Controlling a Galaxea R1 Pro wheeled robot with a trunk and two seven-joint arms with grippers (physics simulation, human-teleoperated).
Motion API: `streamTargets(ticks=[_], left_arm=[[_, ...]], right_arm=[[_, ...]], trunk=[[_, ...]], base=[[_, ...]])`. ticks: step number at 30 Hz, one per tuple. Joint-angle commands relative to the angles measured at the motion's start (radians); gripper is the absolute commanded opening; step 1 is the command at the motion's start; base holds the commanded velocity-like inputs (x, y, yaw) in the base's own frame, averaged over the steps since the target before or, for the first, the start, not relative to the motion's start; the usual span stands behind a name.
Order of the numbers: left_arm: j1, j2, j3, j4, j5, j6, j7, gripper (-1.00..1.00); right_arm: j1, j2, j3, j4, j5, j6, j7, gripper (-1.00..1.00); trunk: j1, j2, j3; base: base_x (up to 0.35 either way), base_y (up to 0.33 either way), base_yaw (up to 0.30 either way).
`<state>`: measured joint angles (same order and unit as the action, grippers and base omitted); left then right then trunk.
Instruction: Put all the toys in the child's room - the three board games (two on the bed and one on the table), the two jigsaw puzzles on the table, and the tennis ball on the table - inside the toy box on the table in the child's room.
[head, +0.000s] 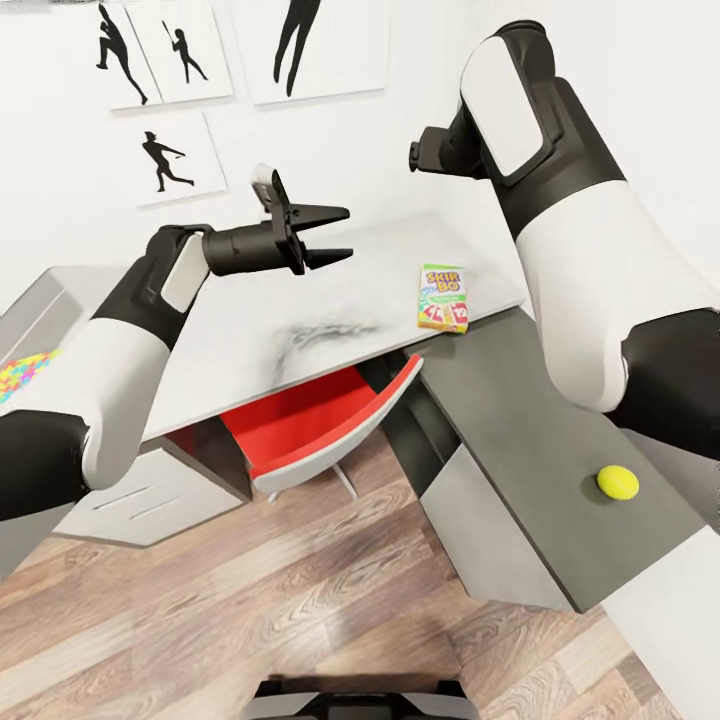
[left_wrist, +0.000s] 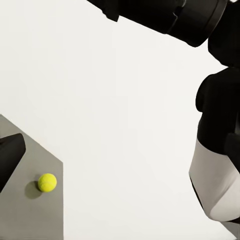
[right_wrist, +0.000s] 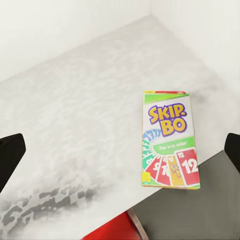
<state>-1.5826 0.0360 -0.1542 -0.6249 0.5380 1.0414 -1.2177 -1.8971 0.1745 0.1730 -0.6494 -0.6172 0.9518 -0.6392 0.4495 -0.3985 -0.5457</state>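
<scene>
Orange-green Skip-Bo box (right_wrist: 169, 139) lies flat on the white table (right_wrist: 75, 130), between the right gripper's spread fingertips (right_wrist: 10, 155) and apart from them. Best bet: descend straight, pinch the long edges.

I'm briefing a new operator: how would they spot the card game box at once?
Find the L-shaped table below the silhouette posters. Near the inner corner of its white top, above the red chair, lies the Skip-Bo box. It is flat and printed orange-green, unlike the small round tennis ball on the grey wing.
</scene>
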Motion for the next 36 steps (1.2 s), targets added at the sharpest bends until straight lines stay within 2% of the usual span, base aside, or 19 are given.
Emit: streamTargets(ticks=[1,12,26,36], left_arm=[[0.001,0.001,-0.004,0.001,0.002,0.006,-0.003,1.00],[0.046,0.002,-0.004,-0.004,-0.002,0.006,-0.003,1.00],[0.116,0.003,-0.005,-0.009,-0.007,0.006,-0.001,1.00],[0.141,0.027,-0.022,-0.010,-0.007,0.006,-0.002,1.00]], right_arm=[[0.001,0.000,0.002,0.000,-0.009,0.001,-0.010,1.00],[0.021,0.000,0.002,0.000,-0.010,0.000,-0.010,1.00],[0.101,0.000,0.005,-0.002,-0.007,-0.004,-0.011,1.00],[0.139,0.000,0.005,-0.004,-0.007,-0.006,-0.011,1.00]], trunk=[[0.001,-0.002,0.000],[0.001,-0.002,0.018],[0.001,-0.002,0.041],[0.001,-0.002,0.057]], base=[[0.000,0.000,0.000],[0.000,0.000,0.000],[0.000,0.000,0.000],[0.000,0.000,0.000]])
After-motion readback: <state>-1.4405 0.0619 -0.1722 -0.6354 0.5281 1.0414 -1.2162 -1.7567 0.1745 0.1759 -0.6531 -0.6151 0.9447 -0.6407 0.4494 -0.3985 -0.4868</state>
